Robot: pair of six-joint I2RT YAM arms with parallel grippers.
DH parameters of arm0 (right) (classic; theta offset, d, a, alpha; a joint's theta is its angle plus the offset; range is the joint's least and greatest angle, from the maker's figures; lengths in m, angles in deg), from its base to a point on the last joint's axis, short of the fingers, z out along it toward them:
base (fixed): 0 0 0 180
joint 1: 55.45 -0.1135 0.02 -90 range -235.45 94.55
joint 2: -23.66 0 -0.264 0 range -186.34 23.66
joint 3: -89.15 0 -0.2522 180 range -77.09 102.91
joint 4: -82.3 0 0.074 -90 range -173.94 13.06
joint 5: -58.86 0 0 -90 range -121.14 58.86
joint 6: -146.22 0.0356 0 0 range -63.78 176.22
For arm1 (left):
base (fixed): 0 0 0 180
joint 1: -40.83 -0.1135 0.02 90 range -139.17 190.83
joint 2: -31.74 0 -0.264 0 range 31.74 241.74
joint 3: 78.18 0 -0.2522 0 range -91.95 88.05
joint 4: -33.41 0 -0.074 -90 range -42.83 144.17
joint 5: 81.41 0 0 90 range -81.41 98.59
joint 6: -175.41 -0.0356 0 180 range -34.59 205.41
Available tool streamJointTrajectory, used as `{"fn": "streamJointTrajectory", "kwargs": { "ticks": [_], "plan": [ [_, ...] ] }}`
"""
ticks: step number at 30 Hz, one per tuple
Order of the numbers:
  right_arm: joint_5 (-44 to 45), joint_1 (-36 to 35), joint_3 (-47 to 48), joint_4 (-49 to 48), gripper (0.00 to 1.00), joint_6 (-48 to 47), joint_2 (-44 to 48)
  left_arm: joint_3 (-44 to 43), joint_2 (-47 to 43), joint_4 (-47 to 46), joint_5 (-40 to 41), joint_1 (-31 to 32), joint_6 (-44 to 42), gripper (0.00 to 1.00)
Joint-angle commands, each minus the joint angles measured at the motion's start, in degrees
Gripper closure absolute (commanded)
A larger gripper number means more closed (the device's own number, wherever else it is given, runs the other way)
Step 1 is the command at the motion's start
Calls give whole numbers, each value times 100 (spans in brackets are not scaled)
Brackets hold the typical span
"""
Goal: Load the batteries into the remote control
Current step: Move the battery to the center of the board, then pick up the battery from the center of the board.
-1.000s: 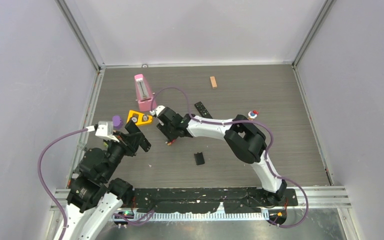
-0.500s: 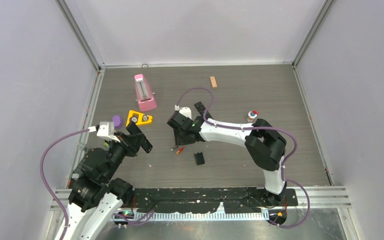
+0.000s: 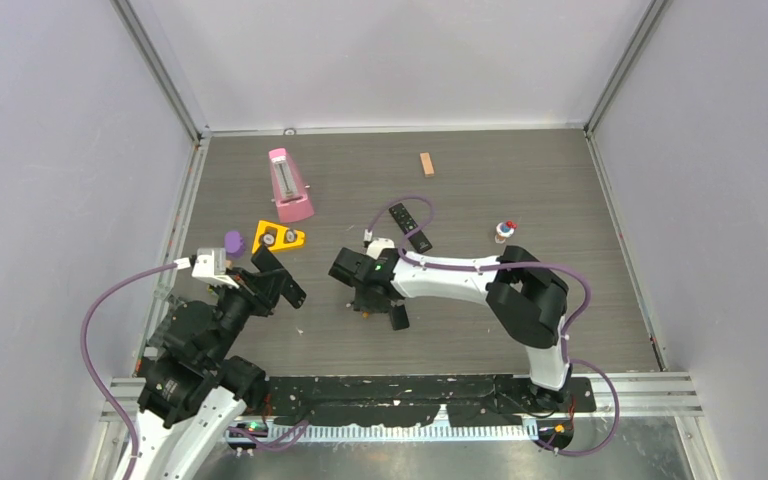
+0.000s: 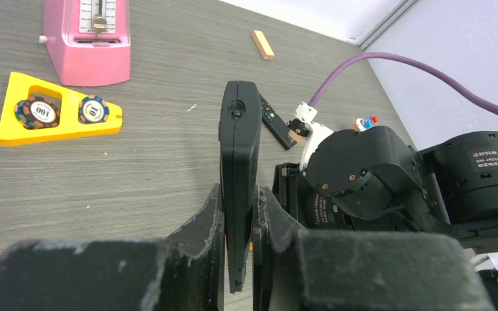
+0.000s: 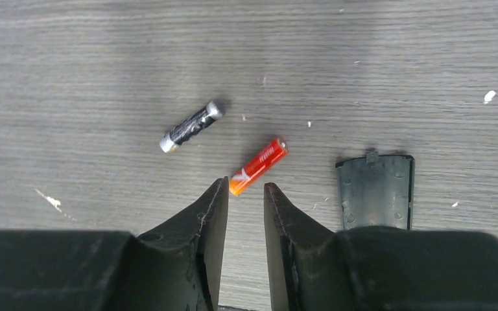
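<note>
My left gripper (image 4: 238, 214) is shut on a black remote control (image 4: 239, 162), held edge-on above the table; in the top view it is at the near left (image 3: 278, 284). A red-orange battery (image 5: 258, 166) and a dark battery (image 5: 191, 126) lie loose on the table in the right wrist view. My right gripper (image 5: 245, 189) is open a little and empty, its tips just short of the red battery's near end. A black battery cover (image 5: 376, 191) lies flat to the right of the batteries. In the top view the right gripper (image 3: 365, 298) hovers mid-table.
A second black remote (image 3: 410, 227) lies behind the right arm. A pink metronome (image 3: 287, 185), a yellow chip holder (image 3: 279, 237), a wooden block (image 3: 426, 164) and a small bottle (image 3: 503, 231) stand further back. Walls enclose the table on three sides.
My right gripper has swung from beside the metronome toward the near side and now hangs over the batteries. The left arm with the remote has stayed put.
</note>
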Motion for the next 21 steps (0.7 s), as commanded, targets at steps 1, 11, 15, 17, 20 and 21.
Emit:
{"fn": "streamJointTrajectory", "kwargs": {
  "ticks": [1, 11, 15, 17, 20, 21],
  "plan": [
    [405, 7, 77, 246, 68, 589, -137, 8, -54, -217, 25, -20, 24, 100],
    [579, 72, 289, 529, 67, 642, -535, 31, -97, -206, 17, -20, 47, 100],
    [604, 70, 165, 427, 81, 513, -480, 67, -25, -264, -89, -22, 90, 100],
    [658, 69, 1, 192, 92, 301, -326, 84, 24, -297, -162, -20, 122, 100],
    [870, 43, -410, -321, 95, -142, 18, 113, 86, -380, -360, -20, 152, 100],
    [1007, 25, -494, -493, 95, -252, 256, 129, 107, -428, -458, -20, 159, 100]
  ]
}}
